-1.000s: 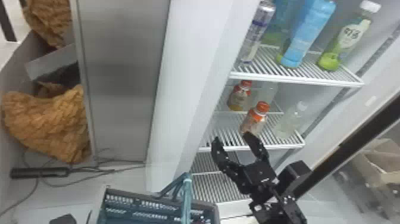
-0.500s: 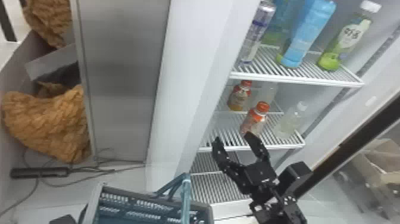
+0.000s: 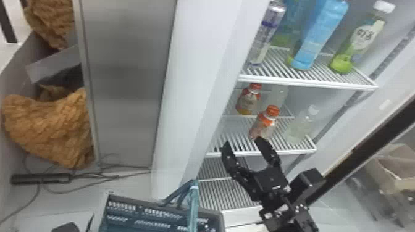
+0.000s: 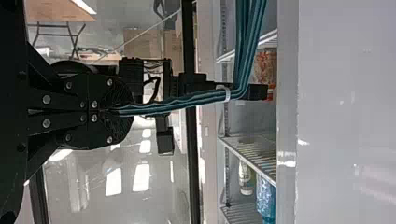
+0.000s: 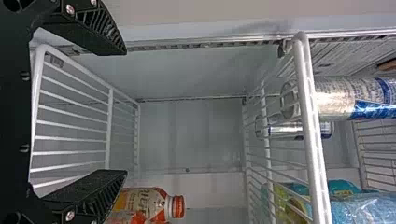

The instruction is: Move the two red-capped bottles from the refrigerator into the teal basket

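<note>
Carefully, the front bottle is to be straddled first

The teal basket is held by its handle, pinched in the left gripper. Beyond, the right gripper is spread near the bottle shelf; its fingers should be squared around the front red-capped bottle before closing, lest it be toppled. Farther in, the rear red-capped bottle is kept on that refrigerator shelf, with a clear bottle toward the right.

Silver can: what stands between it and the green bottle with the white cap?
In the head view, a blue bottle stands between the can and the green bottle; a partly hidden bluish container sits behind.
</note>
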You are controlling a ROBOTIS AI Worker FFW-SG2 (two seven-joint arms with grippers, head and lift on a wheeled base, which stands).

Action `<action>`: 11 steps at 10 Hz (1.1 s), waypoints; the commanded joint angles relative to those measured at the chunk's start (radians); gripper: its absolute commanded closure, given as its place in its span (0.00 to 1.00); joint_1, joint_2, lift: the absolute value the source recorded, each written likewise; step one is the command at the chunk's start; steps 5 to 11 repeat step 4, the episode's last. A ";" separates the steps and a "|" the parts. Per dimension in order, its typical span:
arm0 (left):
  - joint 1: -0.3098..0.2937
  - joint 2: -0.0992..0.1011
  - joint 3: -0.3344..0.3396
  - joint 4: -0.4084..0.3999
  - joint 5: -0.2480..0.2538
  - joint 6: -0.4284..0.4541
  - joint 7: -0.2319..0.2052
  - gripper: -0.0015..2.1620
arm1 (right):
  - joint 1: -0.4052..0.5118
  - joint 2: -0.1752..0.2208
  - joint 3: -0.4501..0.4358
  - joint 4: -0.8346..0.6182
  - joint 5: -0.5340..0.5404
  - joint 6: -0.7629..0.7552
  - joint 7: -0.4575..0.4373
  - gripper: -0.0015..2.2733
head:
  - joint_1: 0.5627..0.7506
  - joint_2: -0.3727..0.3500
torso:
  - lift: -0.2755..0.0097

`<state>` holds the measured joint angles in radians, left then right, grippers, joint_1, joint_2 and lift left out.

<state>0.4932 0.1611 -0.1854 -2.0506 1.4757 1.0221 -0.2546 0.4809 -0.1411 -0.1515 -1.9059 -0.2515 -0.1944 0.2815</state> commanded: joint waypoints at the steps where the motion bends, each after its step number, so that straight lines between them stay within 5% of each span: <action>1: 0.000 0.000 0.000 0.000 0.002 -0.001 0.000 0.53 | 0.000 0.000 0.000 0.000 0.000 -0.005 -0.002 0.05 | 0.70 0.03 | 0.18; 11: 0.000 0.000 -0.002 0.000 0.004 -0.006 0.000 0.54 | 0.003 0.000 0.000 0.000 -0.004 -0.009 -0.004 0.05 | 0.70 0.03 | 0.18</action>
